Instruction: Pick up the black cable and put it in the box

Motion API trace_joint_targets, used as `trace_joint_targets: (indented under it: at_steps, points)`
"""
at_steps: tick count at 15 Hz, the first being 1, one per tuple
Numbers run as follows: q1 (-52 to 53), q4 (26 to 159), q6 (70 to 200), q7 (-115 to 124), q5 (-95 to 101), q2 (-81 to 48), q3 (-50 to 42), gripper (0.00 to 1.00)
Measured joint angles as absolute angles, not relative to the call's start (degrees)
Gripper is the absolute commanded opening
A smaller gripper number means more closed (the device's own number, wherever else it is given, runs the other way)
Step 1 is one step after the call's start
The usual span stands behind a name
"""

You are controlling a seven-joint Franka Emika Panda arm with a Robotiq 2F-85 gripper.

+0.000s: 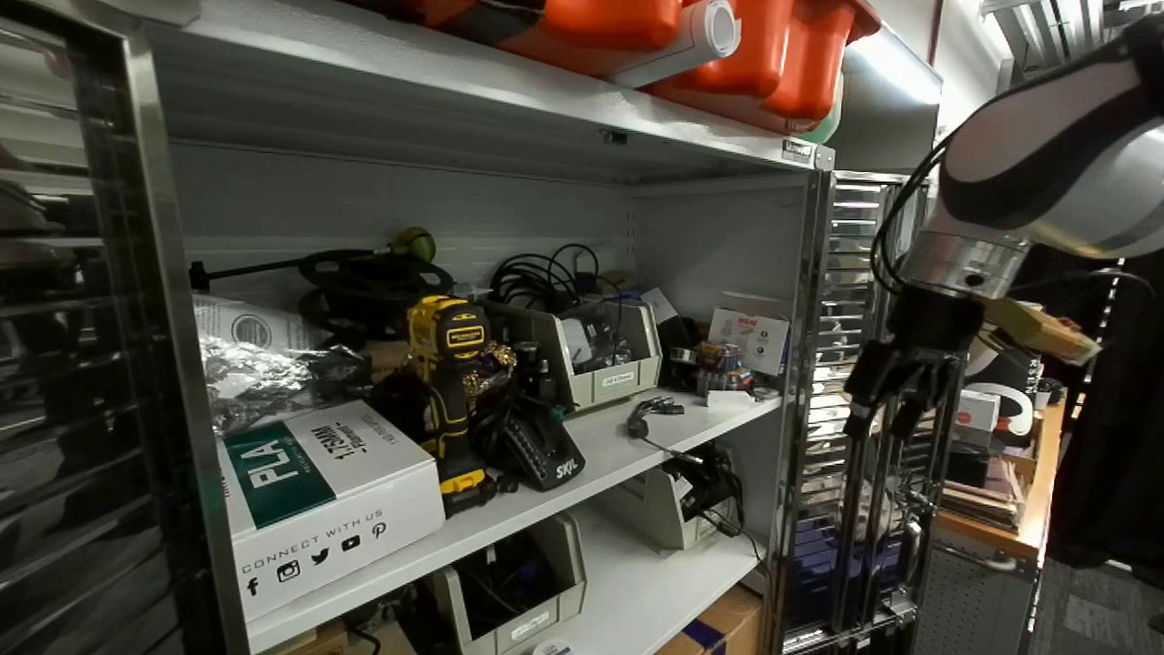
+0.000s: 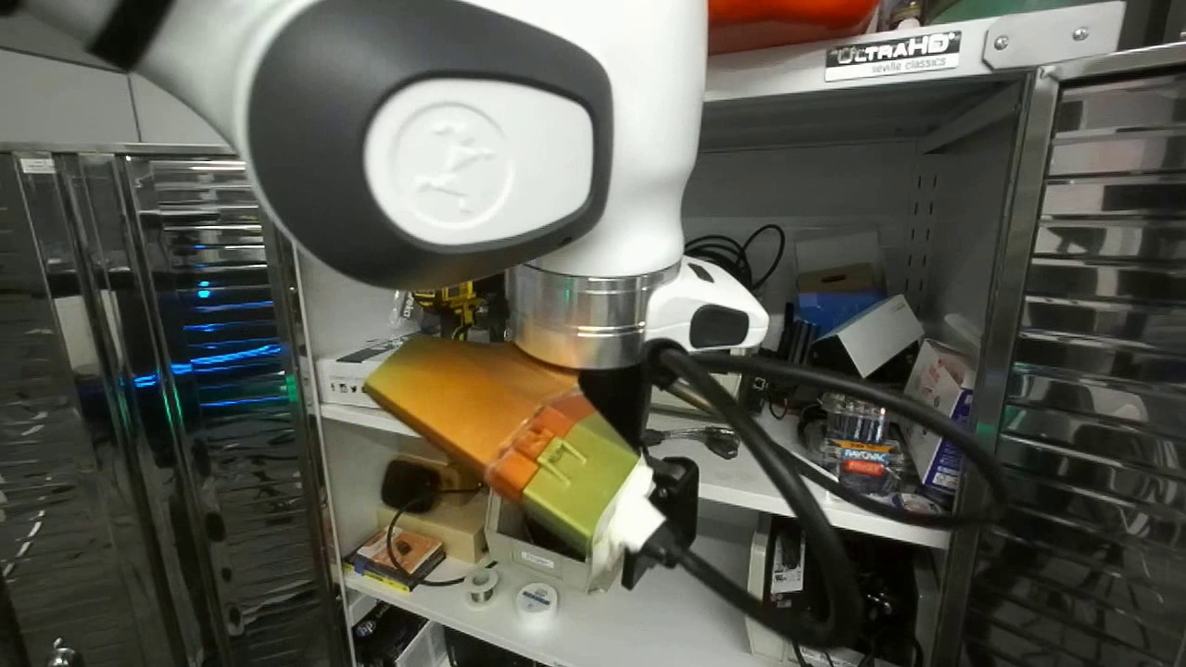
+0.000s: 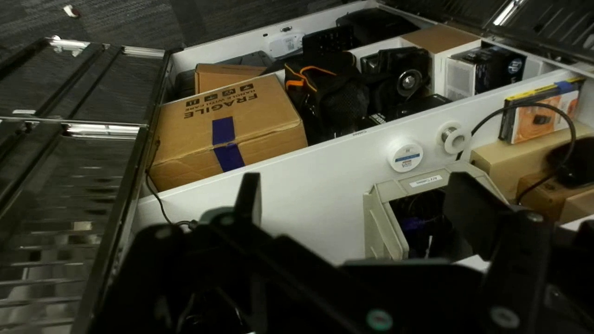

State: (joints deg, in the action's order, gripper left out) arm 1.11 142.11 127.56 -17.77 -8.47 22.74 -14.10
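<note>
A short black cable (image 1: 639, 424) lies on the upper shelf near its front edge; it also shows in an exterior view (image 2: 721, 439). I cannot make it out in the wrist view. A grey bin (image 1: 627, 387) with a label stands behind it on the same shelf. More grey bins stand on the shelf below, one at left (image 1: 536, 621) and one holding dark cables (image 1: 677, 518). My gripper (image 1: 880, 426) hangs outside the shelves, to the right of the cable. In the wrist view my gripper (image 3: 356, 190) is open, with nothing between its fingers and a lower grey bin (image 3: 378, 218) beyond.
A PLA box (image 1: 364, 473), a yellow drill (image 1: 446, 364) and a SKIL charger (image 1: 546, 446) stand left on the upper shelf. Battery packs (image 2: 864, 454) sit at its right. The cabinet door (image 1: 837, 364) stands open near my gripper. A cardboard box (image 3: 232, 125) sits lower down.
</note>
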Motion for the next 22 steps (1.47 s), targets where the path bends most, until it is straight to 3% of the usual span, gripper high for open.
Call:
trace_joint_targets:
  at_steps: [12,22]
  points:
    - [1.81,116.75,128.14,-13.49,-13.6,-2.01,-5.62,1.0]
    - [0.98,115.38,127.66,-13.48,-13.72,-3.41,-5.11,1.0]
